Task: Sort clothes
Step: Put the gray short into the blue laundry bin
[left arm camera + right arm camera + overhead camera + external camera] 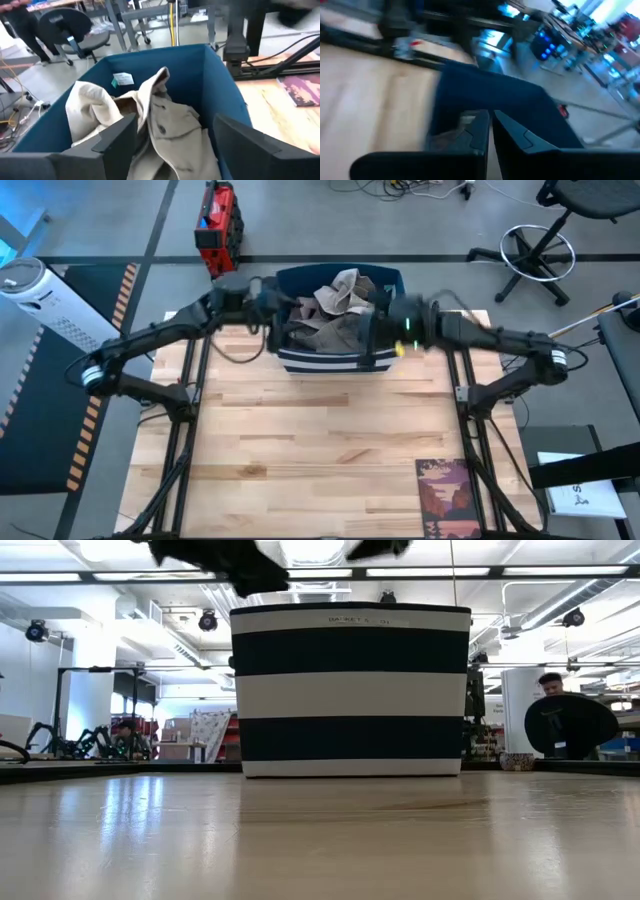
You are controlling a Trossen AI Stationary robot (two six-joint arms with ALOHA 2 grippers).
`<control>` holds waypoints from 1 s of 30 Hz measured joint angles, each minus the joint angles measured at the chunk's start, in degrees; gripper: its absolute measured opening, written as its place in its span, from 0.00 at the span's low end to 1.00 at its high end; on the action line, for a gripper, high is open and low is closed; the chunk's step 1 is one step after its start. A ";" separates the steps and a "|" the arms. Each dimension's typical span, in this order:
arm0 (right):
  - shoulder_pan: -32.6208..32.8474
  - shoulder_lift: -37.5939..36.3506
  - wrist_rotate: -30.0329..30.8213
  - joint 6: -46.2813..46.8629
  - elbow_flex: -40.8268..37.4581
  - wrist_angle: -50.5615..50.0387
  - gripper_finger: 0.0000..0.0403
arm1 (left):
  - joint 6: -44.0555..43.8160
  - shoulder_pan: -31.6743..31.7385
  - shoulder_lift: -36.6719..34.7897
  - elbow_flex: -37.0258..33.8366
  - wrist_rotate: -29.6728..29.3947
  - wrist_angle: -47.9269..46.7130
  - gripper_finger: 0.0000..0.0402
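Note:
The clothes (pixel 335 310), a khaki-olive and pale beige heap, lie inside the navy bin with white stripes (pixel 330 362) at the table's far middle. In the left wrist view the top piece (pixel 170 125) is a beige garment with buttons. My left gripper (pixel 272 320) is over the bin's left rim, open, its fingers (pixel 117 135) standing wide on either side of the heap, above it. My right gripper (pixel 372 330) is at the bin's right rim; its fingers (pixel 490 127) are shut with nothing seen between them.
The bin (pixel 350 690) stands on the wooden table's far part. A flat dark red patterned booklet (pixel 455 495) lies near the table's near right edge and also shows in the left wrist view (pixel 300 90). A person and office chairs are in the room behind.

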 joint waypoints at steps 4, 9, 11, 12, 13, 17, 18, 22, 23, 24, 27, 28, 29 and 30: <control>-13.38 3.82 -13.46 0.87 0.30 2.85 0.00 | -1.00 0.00 -6.56 -7.69 -0.10 3.61 0.55; -22.44 12.77 -20.32 2.30 0.07 6.77 0.00 | -1.69 -0.04 -12.34 -14.74 -2.78 5.45 0.44; -24.43 16.62 -20.74 3.02 0.05 7.93 0.00 | -2.25 0.00 -14.52 -17.37 -4.02 6.55 0.39; -25.40 18.46 -21.15 3.71 0.04 8.06 0.00 | -2.57 0.00 -15.46 -18.55 -4.09 7.48 0.37; -26.28 20.13 -22.15 4.29 -0.02 7.89 0.00 | -2.73 0.00 -16.40 -19.67 -4.15 8.01 0.35; -27.55 25.63 -27.74 5.91 -0.62 8.42 0.00 | -3.68 0.00 -19.95 -23.60 -4.12 7.96 0.27; -27.53 26.79 -28.49 5.90 -1.05 8.39 0.00 | -3.94 0.00 -20.73 -24.37 -4.13 8.06 0.26; -27.42 31.10 -31.50 5.86 -2.23 8.99 0.00 | -5.27 0.00 -23.51 -27.53 -4.16 8.11 0.19; -27.48 32.18 -32.33 6.12 -2.29 9.05 0.00 | -5.73 0.00 -24.05 -28.29 -4.15 8.13 0.18; -27.52 33.18 -32.77 6.52 -2.33 9.12 0.00 | -6.17 0.00 -24.51 -28.92 -4.15 8.25 0.17; -27.47 35.72 -33.32 7.11 -2.36 9.23 0.00 | -7.13 0.00 -25.76 -31.18 -4.10 9.98 0.14; -27.47 36.39 -34.00 7.42 -2.36 9.33 0.00 | -7.29 -0.02 -26.14 -31.85 -4.06 10.77 0.13; -27.47 37.02 -34.77 7.89 -2.33 9.29 0.00 | -7.69 -0.05 -26.51 -32.62 -4.04 11.52 0.12; -27.47 37.50 -35.28 8.28 -2.30 9.41 0.00 | -8.06 -0.05 -26.90 -33.47 -3.98 12.40 0.11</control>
